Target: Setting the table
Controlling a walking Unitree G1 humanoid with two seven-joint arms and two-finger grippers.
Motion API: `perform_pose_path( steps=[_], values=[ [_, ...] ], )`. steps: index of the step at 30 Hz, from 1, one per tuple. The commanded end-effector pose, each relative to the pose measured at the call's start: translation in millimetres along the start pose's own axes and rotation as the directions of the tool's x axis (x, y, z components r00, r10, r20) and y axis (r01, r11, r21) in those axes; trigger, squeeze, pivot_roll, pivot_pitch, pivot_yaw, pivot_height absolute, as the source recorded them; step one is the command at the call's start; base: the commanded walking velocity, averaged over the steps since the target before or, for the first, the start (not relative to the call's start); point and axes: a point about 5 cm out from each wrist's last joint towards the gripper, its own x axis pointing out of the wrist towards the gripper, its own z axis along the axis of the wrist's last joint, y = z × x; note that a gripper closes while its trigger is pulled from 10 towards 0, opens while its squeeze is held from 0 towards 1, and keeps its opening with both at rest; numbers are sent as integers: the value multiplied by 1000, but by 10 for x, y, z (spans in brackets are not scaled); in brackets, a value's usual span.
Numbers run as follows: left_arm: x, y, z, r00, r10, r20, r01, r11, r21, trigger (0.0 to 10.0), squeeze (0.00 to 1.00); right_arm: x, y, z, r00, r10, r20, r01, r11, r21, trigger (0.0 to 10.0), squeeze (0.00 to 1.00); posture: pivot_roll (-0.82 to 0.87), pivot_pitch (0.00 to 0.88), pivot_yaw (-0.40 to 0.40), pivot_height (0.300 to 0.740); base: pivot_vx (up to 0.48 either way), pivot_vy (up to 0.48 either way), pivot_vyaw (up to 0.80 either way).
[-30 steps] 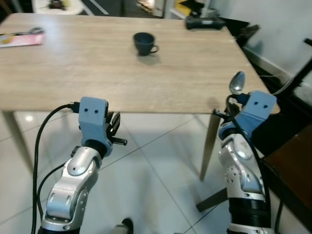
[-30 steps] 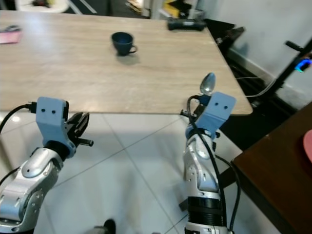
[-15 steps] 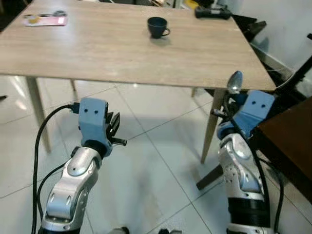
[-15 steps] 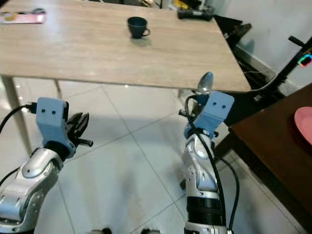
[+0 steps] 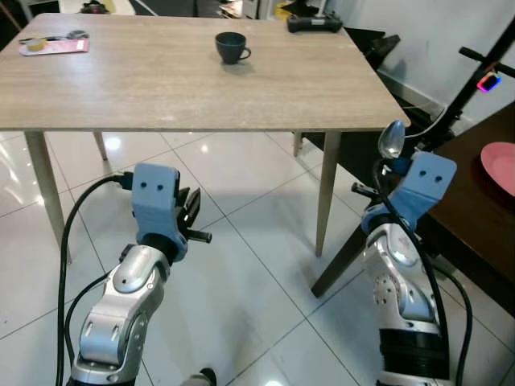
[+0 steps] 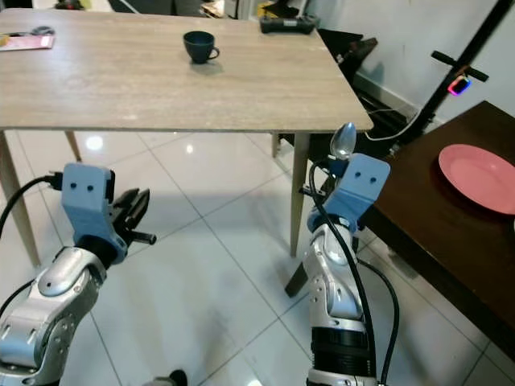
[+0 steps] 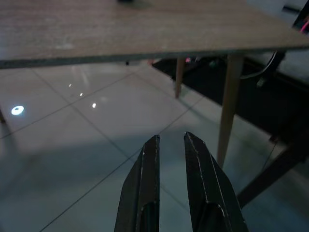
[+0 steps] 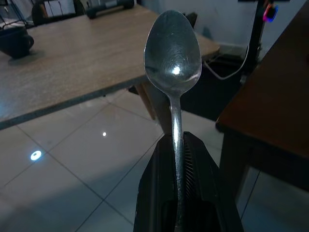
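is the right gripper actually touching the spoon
Touching. In the right wrist view the spoon stands upright with its handle clamped between the right gripper fingers, no gap on either side.

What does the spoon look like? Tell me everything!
The spoon is shiny silver metal with an oval bowl and a thin, straight handle. It stands upright, bowl on top, its handle pinched between the right gripper's two black fingers. It hangs in the air above the tiled floor, beside the wooden table's corner, touching nothing else.
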Motion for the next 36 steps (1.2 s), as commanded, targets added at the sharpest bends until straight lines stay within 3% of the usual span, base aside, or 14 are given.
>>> perform_pose_path(
  steps=[1, 36],
  values=[
    [-11, -12, -26, 1000, -5, -13, 5, 1000, -6, 10000, 0, -8, -14, -14, 1000, -8, -10, 8, 1000, 1, 10000, 0, 92, 123, 22, 740, 0, 0, -675],
    [8, -11, -37, 1000, -8, -21, 9, 1000, 8, 10000, 0, 10, -48, 2, 999, -35, -19, 35, 999, 32, 10000, 0, 92, 123, 22, 740, 0, 0, -786]
  ],
)
